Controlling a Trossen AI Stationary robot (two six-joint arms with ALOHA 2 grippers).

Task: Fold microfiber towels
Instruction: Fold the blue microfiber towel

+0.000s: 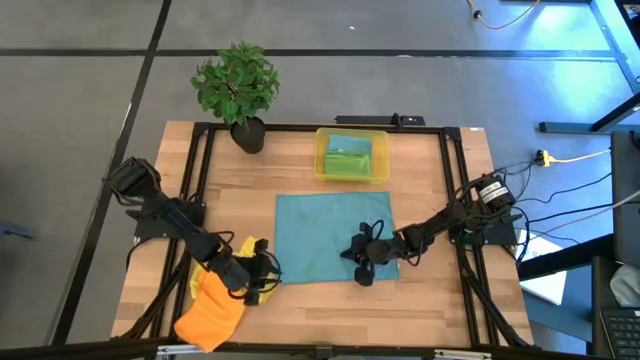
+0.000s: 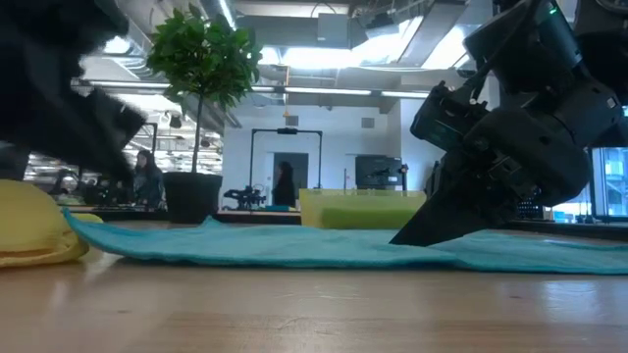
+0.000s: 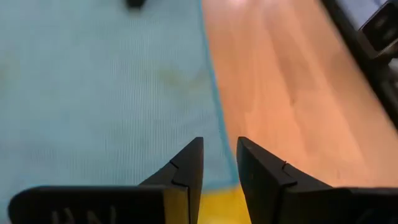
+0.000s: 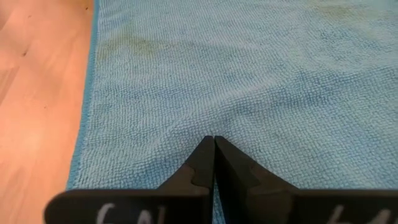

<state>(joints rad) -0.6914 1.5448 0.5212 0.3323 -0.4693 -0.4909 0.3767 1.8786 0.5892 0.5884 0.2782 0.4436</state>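
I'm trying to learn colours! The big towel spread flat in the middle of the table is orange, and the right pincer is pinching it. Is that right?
Not quite: the spread towel is teal-blue, as the high view shows. The orange towel lies bunched near the left pincer. The right pincer is indeed shut on the spread towel.

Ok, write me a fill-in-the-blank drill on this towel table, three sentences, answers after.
1. The teal-blue towel lies spread ____ on the table.
2. The right gripper presses its ____ fingers onto that towel.
3. The left gripper sits over the yellow towel, beside the ____ towel.

Missing words: flat; shut; orange
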